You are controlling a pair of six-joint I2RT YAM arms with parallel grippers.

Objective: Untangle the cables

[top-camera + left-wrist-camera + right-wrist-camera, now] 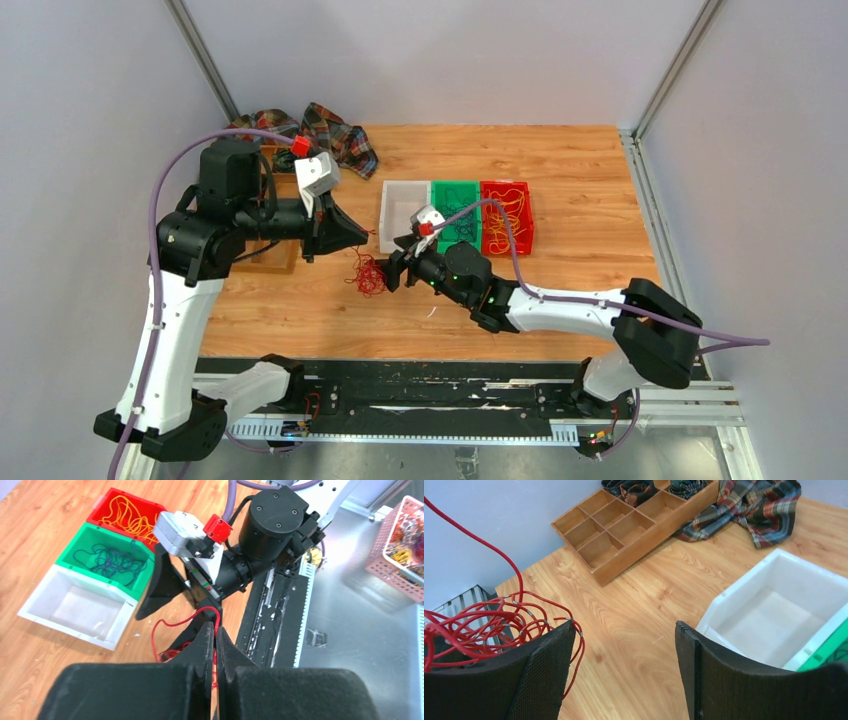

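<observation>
Holding the red cable point(186, 623) clamped in my left pincer point(216, 631).
Right pincer point(625, 626) stands apart, the cable's loops beside one finger.

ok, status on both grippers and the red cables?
Left gripper shut on red cables. Right gripper open, tangle just outside its jaws. Nothing seen in the way.

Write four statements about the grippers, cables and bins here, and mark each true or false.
1. The left gripper is shut on a red cable. True.
2. The right gripper is clamped on the red cable. False: its jaws stand open, with the cable outside them, against one finger.
3. The white bin is full of cables. False: no cable lies in it.
4. The green bin holds dark cables. True.
</observation>
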